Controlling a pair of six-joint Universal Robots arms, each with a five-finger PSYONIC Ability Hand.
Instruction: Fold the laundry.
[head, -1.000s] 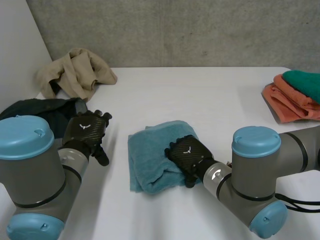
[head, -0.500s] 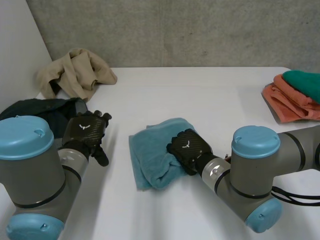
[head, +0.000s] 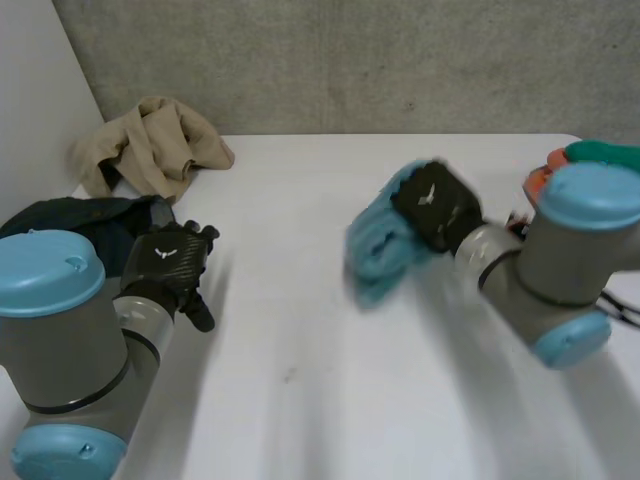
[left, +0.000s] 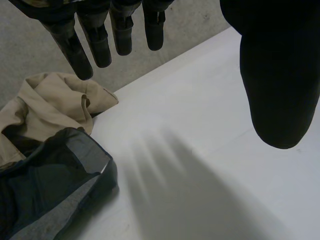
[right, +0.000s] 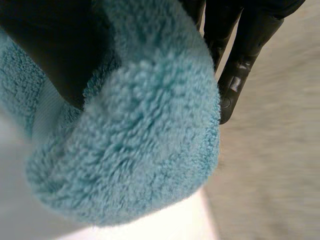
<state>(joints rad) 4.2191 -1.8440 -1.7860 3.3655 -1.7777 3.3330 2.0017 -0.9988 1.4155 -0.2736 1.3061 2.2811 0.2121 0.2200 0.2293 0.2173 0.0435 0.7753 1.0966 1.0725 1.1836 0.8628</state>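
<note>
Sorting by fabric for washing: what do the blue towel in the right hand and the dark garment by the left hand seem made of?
The blue towel: terry cloth, probably cotton; thick, fuzzy, matte pile. The dark garment: a thin woven cloth, perhaps denim or chambray; smooth dark face, paler grey underside. Fibre uncertain.

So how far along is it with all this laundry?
Likely done: the green cloth and orange cloth at the table's right edge, partly behind the right arm. In hand: the right hand grips the bunched blue towel above the table. Still to do: the beige garment and dark garment lie crumpled near the open left hand.
</note>
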